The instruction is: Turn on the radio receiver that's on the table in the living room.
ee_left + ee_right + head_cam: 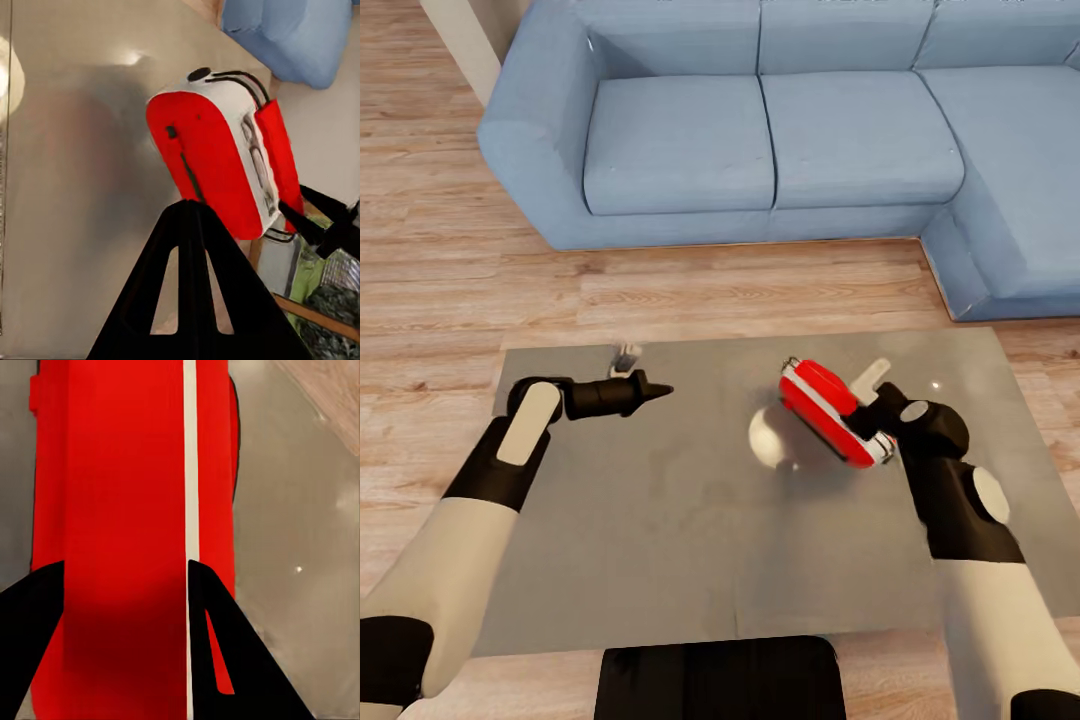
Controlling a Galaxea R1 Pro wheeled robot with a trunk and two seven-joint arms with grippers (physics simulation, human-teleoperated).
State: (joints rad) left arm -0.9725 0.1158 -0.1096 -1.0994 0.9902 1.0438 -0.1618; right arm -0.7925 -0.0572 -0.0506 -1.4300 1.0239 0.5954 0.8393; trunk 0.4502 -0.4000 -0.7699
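- Living-room wooden floor runs under a light-blue sofa that wraps around the far side of the scene.
- Nearer the robot stands the surface, a low glossy grey top that mirrors a pale round glow.
- Over its right half, the right end effector grips the radio; the right wrist view shows its two dark fingers bracketing the red body, one on each side.
- The radio looks tilted and raised off the surface, probably so the other arm can get at its controls.
- The left end effector hovers over the left half, well apart from the radio, fingers pressed together into a point. That closed tip suits poking a switch, and the left wrist view has it aimed at the radio's broad face.
- The radio is a bright red rounded box with a white band, a thin dark slot and a small dark nub on its face, and a thin wire handle looping over one end.
- No sign shows whether it is on yet.
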